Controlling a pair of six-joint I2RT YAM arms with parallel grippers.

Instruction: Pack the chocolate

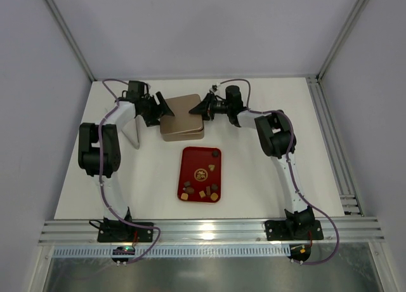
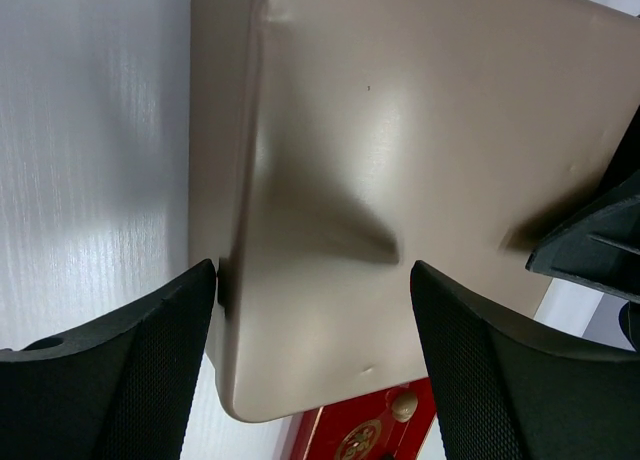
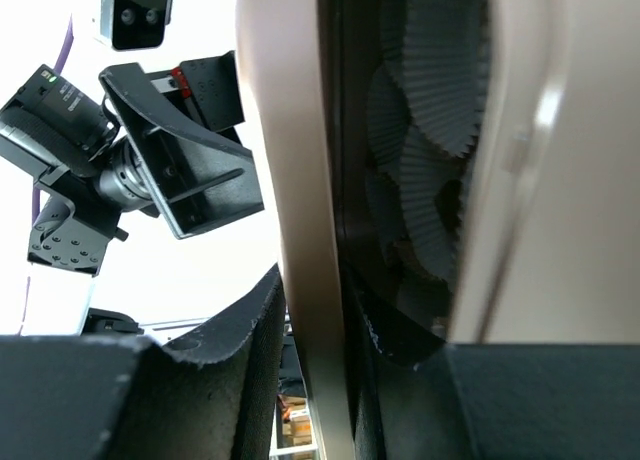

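Several small brown and tan chocolates [image 1: 208,190] lie on the red tray [image 1: 190,153] at the table's middle; one tan piece [image 2: 404,406] shows in the left wrist view. Behind the tray sits the square golden tin [image 1: 183,133] with its lid [image 1: 181,108] raised at the right side. My right gripper [image 1: 204,108] [image 3: 315,300] is shut on the lid's right rim [image 3: 300,180], and dark grey paper cups [image 3: 440,90] show in the gap beneath. My left gripper [image 1: 162,106] [image 2: 312,275] is open wide over the lid [image 2: 400,130], with one finger at the lid's left edge.
A pale flat piece [image 1: 134,132] lies flat beside the left arm. Grey walls close the table at the back and on both sides. A metal rail [image 1: 203,232] runs along the near edge by the arm bases.
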